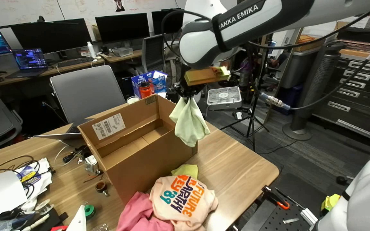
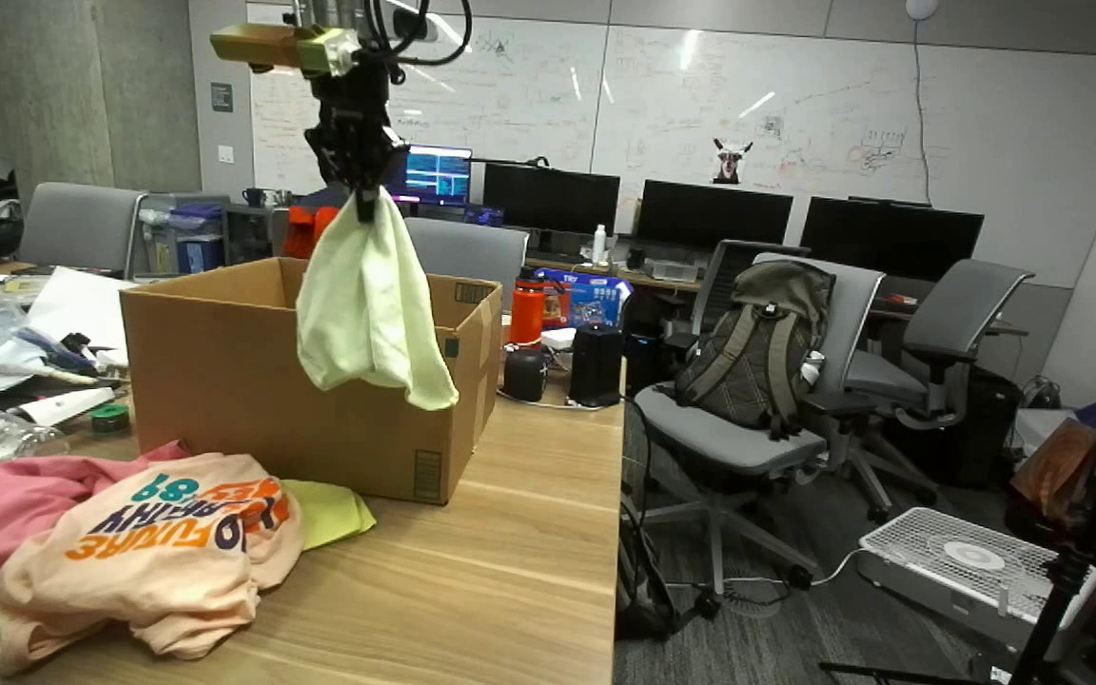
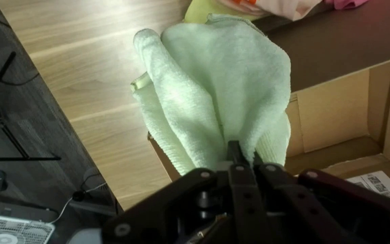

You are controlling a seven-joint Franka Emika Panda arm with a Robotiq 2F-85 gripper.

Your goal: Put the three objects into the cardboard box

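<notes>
Progress: one piece aloft, none seen boxed

The task looks to be at an early stage. A soft, pale green fabric cloth (image 1: pixel 189 123) hangs from the black two-fingered gripper (image 2: pixel 366 204), which pinches its upper end. It is near a corner of the open, rectangular brown cardboard box (image 1: pixel 149 163); both exterior views show it in front of the box's outside, and whether any of it overhangs the opening cannot be told. Nothing shows inside, as far as the views reach.

Left to do, apparently: a crumpled pink fabric bundle (image 1: pixel 144 212), a lettered peach fabric garment (image 1: pixel 185 199) and a yellow-green cloth (image 1: pixel 187 170) partly under it, all beside the box on the wood-grained table (image 1: pixel 239 160). That makes four pieces, so which three count is unclear.

The held cloth's long axis runs nearly vertical, gathered end up, flared end pointing down.
</notes>
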